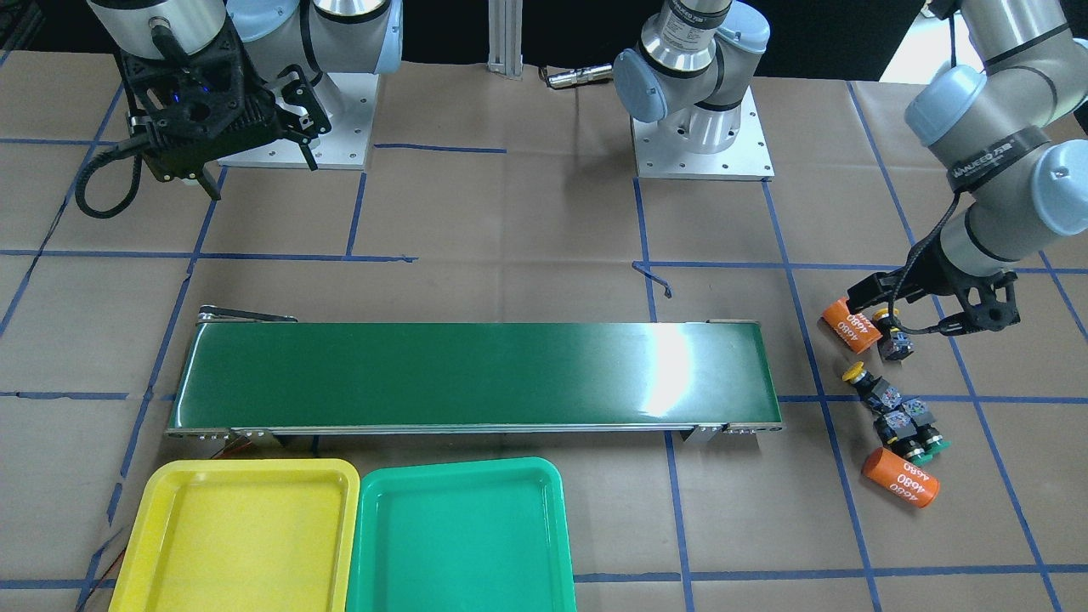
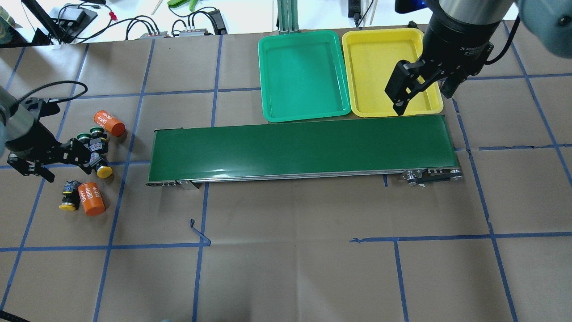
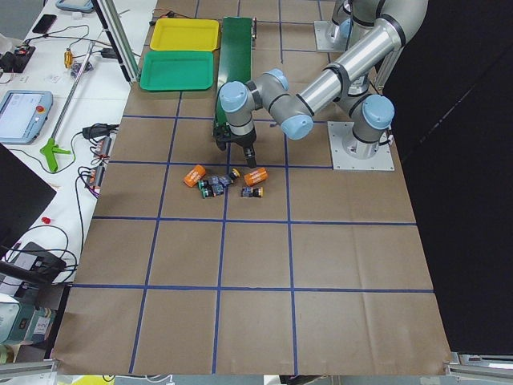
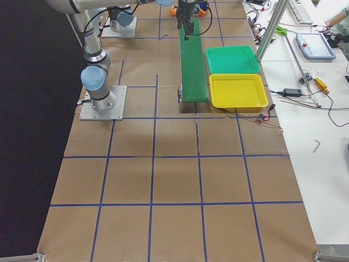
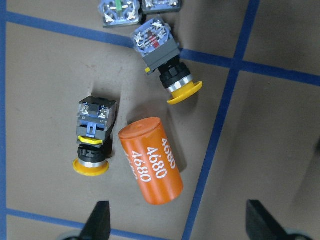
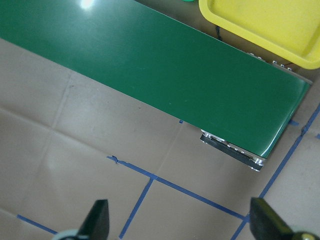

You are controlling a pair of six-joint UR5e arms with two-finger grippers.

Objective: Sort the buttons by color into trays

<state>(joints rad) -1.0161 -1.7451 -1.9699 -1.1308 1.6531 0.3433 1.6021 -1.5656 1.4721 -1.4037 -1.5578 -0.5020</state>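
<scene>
- Far left: left gripper (image 5: 180, 222) spread wide, empty, above a yellow button (image 5: 92, 137) and an orange cylinder (image 5: 150, 160).
- Just beside: second yellow button (image 2: 104, 171) and two green buttons (image 2: 83, 136), all on the paper.
- Past the belt (image 2: 304, 150): green tray (image 2: 304, 71) and yellow tray (image 2: 375, 67), no buttons inside.
- Far right: right gripper (image 6: 181, 222) spread, empty.
- Judged barely begun; four placements left.

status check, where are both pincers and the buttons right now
Left pincer open over a yellow button. Right pincer open by the conveyor belt end. Four buttons on the table, yellow tray and green tray empty. Orange cylinder close beside that yellow button.
</scene>
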